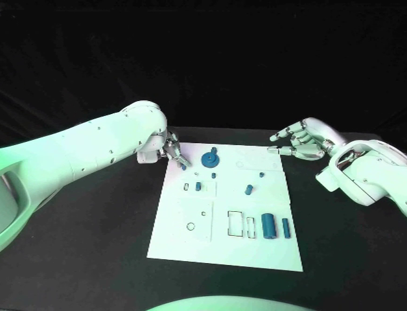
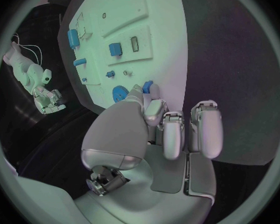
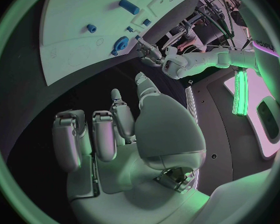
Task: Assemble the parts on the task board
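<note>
Nearest on the white task board [image 1: 224, 249] lay its bare near edge; just beyond it, toward the right, two blue cylinders [image 1: 269, 225] lay side by side next to outlined rectangular slots; further back a small blue block [image 1: 248, 190] sat right of the board's middle, and another small blue piece [image 1: 198, 186] sat left of it beside a slot; at the far end a round blue gear [image 1: 210, 158] rested on the board; the board itself lay in the middle of the black table [image 1: 91, 233].

Left hand [image 1: 171, 150] hovered over the board's far left corner, its fingers curled in with the tips meeting on a small blue part [image 2: 147, 87]; that pinched part lay just left of the gear.

Right hand [image 1: 302, 141] hung over the table past the board's far right corner, apart from the board; its fingers [image 3: 84, 134] were loosely bent, separated and holding nothing.
</note>
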